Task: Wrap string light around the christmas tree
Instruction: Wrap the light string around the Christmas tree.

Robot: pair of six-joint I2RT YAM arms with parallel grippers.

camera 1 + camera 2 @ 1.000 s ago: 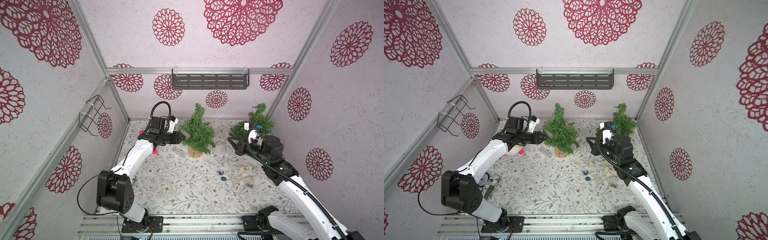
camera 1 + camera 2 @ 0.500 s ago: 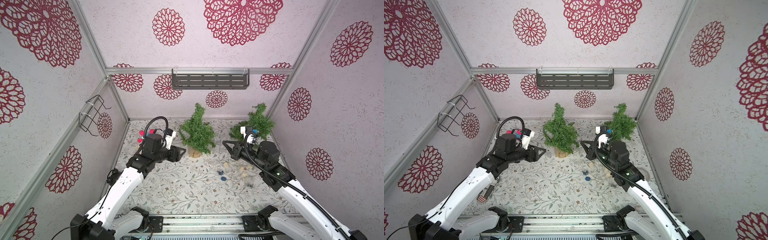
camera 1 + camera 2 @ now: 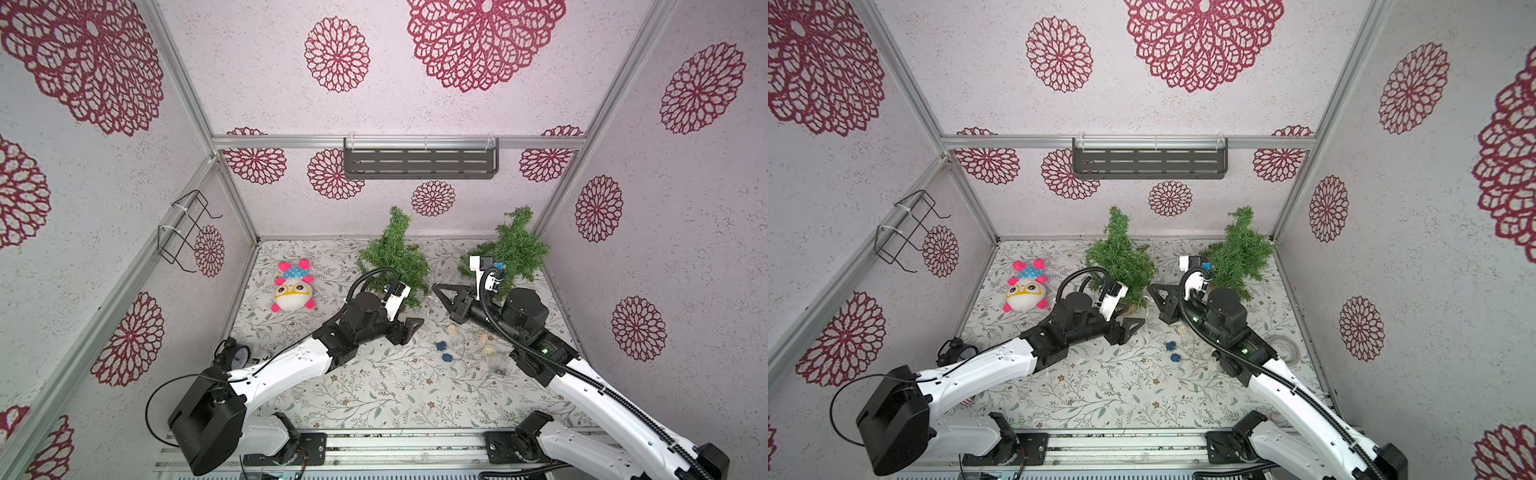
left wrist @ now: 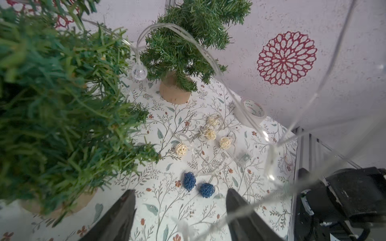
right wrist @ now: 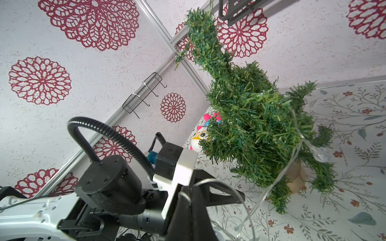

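A small green christmas tree point(image 3: 392, 262) on a wooden stump stands mid-table, in both top views point(image 3: 1121, 257). The string light is a clear wire point(image 5: 292, 158) with a clear bulb point(image 5: 320, 154), and it lies across the tree's lower branches. Its woven blue balls point(image 4: 189, 181) and cream balls point(image 4: 181, 149) lie loose on the table. My right gripper point(image 5: 189, 188) is shut on the wire just right of the tree point(image 3: 436, 287). In front of the tree, my left gripper point(image 4: 180, 194) is open above the blue balls with the wire between its fingers point(image 3: 415, 322).
A second tree point(image 3: 515, 249) stands at the back right. A plush toy point(image 3: 293, 286) lies at the left, an alarm clock point(image 3: 237, 353) near the left arm, a tape roll point(image 3: 1285, 349) by the right wall. The clear battery box point(image 4: 242, 156) lies among the balls.
My left gripper has opened and pulled away from the tree's left side to the front of it, uncovering the plush toy. My right gripper has shifted left toward the tree, still shut.
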